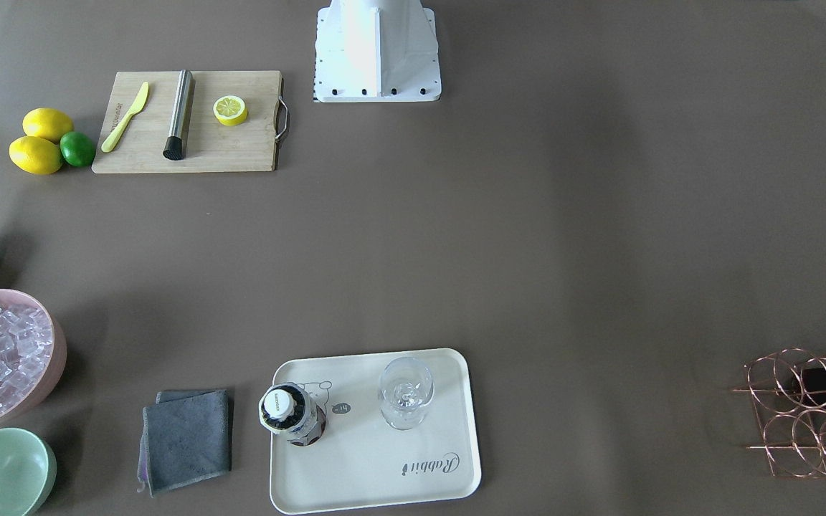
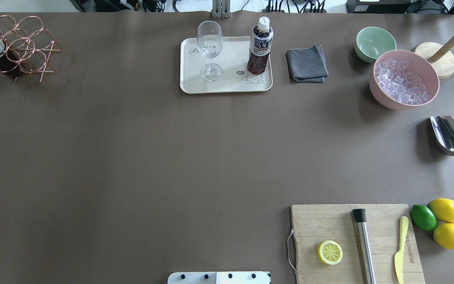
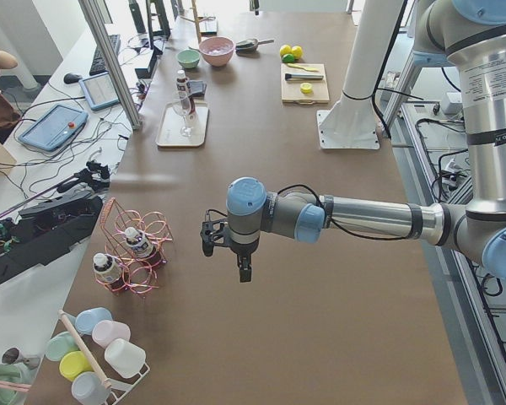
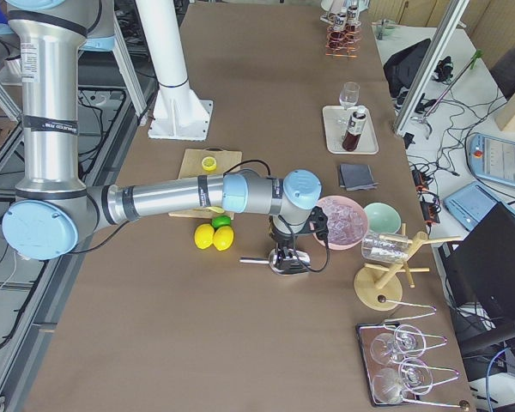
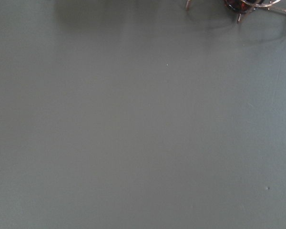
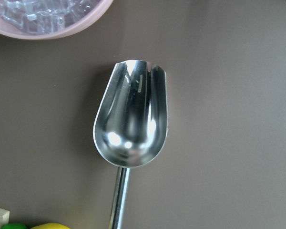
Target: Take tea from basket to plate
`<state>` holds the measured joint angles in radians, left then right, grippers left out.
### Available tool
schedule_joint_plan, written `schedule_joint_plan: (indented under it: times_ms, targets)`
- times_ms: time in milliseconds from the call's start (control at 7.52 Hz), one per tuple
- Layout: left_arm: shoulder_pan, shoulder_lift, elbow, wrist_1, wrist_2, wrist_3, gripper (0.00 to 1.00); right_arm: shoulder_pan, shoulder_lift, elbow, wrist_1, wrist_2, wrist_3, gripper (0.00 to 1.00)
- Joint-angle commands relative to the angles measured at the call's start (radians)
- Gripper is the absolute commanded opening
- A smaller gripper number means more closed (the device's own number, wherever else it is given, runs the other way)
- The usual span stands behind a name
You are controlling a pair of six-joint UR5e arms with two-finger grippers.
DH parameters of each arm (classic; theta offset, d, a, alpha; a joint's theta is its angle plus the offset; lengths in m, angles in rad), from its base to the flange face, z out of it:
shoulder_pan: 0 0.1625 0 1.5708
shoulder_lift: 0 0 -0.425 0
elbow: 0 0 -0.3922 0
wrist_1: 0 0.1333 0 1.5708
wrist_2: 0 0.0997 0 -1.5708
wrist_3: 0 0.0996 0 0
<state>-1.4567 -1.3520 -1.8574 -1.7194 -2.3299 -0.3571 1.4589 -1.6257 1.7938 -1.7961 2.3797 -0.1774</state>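
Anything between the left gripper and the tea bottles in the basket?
Nothing visible. In the left side view the left gripper hangs over bare table near the basket, and no object lies between it and the tea bottles; only the basket's own wire rings surround them.

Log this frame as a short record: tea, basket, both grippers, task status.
tea: upright on the plate, beside the glass
basket: holds two other bottles
left gripper: hangs over bare table near the basket; open
right gripper: above the scoop; open or shut unclear
task status: looks done
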Motion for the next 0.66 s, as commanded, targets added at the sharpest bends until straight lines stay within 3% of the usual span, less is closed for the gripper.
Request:
schedule_joint_plan:
  times_ms: [0, 266, 532]
  targets:
    - [0.007, -0.004, -0.023, 0.077, -0.020, 0.152, 0.98, 0.105, -0.006, -0.117, 0.029, -0.007, -0.139, 1.00]
    - [0.003, -0.038, -0.040, 0.217, -0.039, 0.204, 0.98, 0.118, -0.011, -0.119, 0.070, -0.065, -0.142, 1.00]
    - [0.003, -0.029, -0.035, 0.213, -0.029, 0.220, 0.98, 0.116, -0.010, -0.157, 0.098, -0.076, -0.139, 1.00]
